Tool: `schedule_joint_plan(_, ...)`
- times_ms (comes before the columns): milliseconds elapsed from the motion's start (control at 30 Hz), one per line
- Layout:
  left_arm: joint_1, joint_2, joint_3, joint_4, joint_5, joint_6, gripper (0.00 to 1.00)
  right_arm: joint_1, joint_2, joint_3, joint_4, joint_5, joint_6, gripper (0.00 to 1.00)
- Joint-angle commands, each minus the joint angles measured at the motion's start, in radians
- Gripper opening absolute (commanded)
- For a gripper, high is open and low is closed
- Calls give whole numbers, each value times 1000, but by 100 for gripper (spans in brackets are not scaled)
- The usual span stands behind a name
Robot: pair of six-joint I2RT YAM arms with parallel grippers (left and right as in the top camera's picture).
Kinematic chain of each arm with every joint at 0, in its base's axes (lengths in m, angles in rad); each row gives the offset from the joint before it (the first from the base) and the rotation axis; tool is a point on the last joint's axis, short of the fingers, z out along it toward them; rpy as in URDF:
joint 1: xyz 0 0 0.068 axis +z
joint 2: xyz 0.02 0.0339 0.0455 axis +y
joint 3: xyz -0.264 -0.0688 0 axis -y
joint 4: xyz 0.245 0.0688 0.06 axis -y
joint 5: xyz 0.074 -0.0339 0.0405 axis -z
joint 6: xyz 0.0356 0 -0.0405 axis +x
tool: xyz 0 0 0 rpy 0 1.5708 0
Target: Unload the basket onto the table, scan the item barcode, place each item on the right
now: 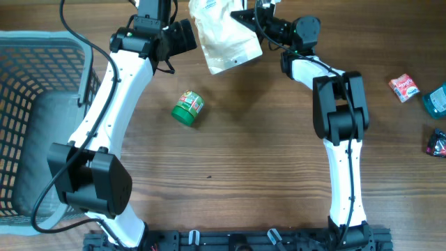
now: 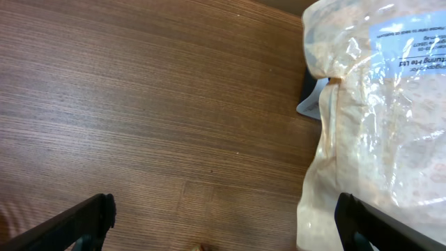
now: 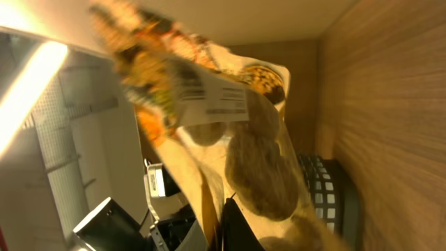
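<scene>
Pinched shut in the right claw (image 1: 245,17): the top edge of a crinkly, glossy plastic biscuit pouch (image 1: 226,35), hanging down and to the left of the fingertips, apparently raised above the wood-grain table (image 1: 265,153). From the right wrist view, round brown biscuit shapes bulging against the clear film, with a white rectangular barcode label (image 3: 209,101) stuck slantwise near the upper end. Blurred orange and dark print along the far edge, unreadable.

Spread as wide as possible just left of the pouch: the left claw (image 1: 182,36), gripping nothing. Between its two black fingertips (image 2: 80,222), only bare streaked plank. By the other tip, the pouch's pale, wrinkled, shiny side, carrying a light blue patch of small print too fine to read.

Well below the left claw on the table: a small round green tub (image 1: 188,108) with a red and white label. Far to that claw's left: a grey plastic mesh basket (image 1: 42,77) with rounded corners.

Far right of the right claw, near the table edge: a small crumpled red packet (image 1: 404,87), a teal rounded item (image 1: 436,101) cut off by the frame, and a dark foil wrapper (image 1: 437,143).
</scene>
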Motion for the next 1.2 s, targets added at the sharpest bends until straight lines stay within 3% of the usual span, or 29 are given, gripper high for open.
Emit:
schedule_joint_plan(0,-2,-23,10,-1,-17,19,100,-18,-21,12,-83,-29,-39,5)
schedule_joint_plan(267,-2,-23,10,-2,-17,19,100,-21,-119,12,-276,-5,-231,5)
schedule_joint_plan(533,-2,-23,10,-1,-17,19,100,-71,-419,12,-878,15,-599,5)
schedule_joint_plan(667,-2,-23,9,-2,-17,19,100,-129,-607,12,-1329,216,-880,5)
schedule_joint_plan(833,-2,-23,9,-1,-16,-7,100,-224,-840,12,-1805,582,-1131,5)
schedule_joint_plan(1167,-3,-23,9,-2,-15,-41,100,-386,-949,5,-2207,815,-1247,5)
